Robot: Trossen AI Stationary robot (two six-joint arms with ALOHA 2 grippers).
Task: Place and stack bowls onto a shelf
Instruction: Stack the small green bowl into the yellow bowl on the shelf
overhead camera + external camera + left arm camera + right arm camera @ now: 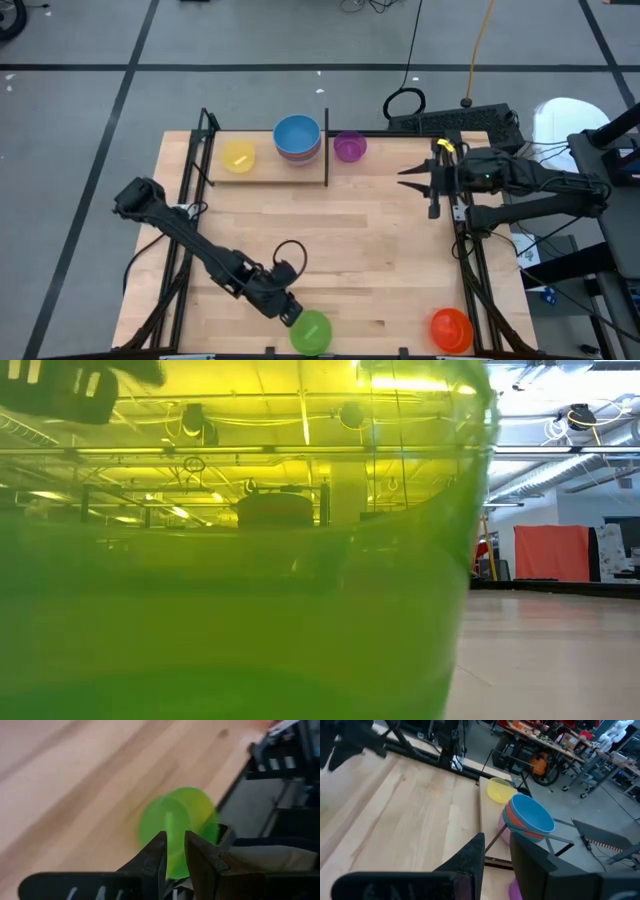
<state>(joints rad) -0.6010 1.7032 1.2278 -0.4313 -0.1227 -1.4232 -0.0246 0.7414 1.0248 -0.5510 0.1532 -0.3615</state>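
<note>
Bowls of coloured plastic sit around the table: a small round green plastic bowl (311, 331) at the near edge is below the slightly parted left gripper (291, 314) fingers. The right gripper (405, 176), fingers slightly apart, hovers empty near the narrow light-wood shelf (262, 171) at the far edge.

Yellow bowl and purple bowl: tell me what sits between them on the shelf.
In the high view, a stack of bowls with the blue bowl on top stands between the yellow bowl and the purple bowl, at the far end of the table.
</note>
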